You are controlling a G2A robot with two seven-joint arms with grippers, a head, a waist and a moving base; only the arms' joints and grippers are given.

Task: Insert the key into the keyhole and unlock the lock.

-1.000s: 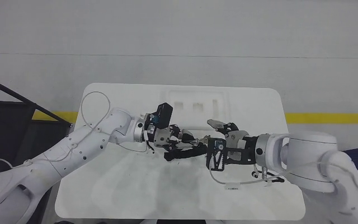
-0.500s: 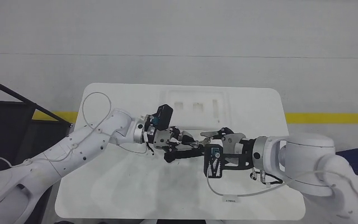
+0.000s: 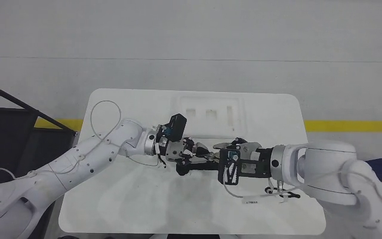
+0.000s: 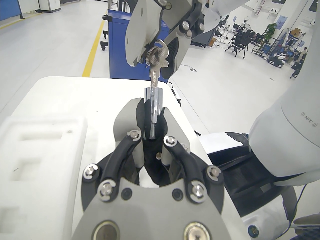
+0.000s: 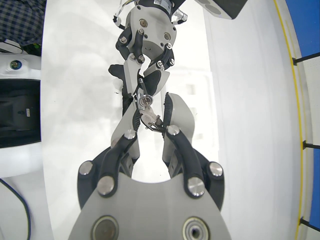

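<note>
My left gripper (image 4: 152, 123) is shut on a chrome cylinder lock (image 4: 153, 106), held above the middle of the table (image 3: 119, 203). A silver key (image 4: 157, 57) on a ring with a second key sits with its blade in the keyhole. My right gripper (image 4: 153, 66) faces the left one, its fingers standing on either side of the key's head. In the right wrist view the key (image 5: 147, 114) lies against one finger of the right gripper (image 5: 151, 101), with a small gap to the other pad, so it is open. The two grippers meet tip to tip in the top view (image 3: 206, 155).
A white foam tray (image 3: 209, 110) with several recesses lies at the table's far edge, beside the left arm (image 4: 37, 136). A white cable loops on the table below the right arm (image 3: 250, 197). The near half of the table has free room.
My right gripper has closed most of the way, and its fingers now straddle the key's head. The left gripper has kept the lock almost still.
</note>
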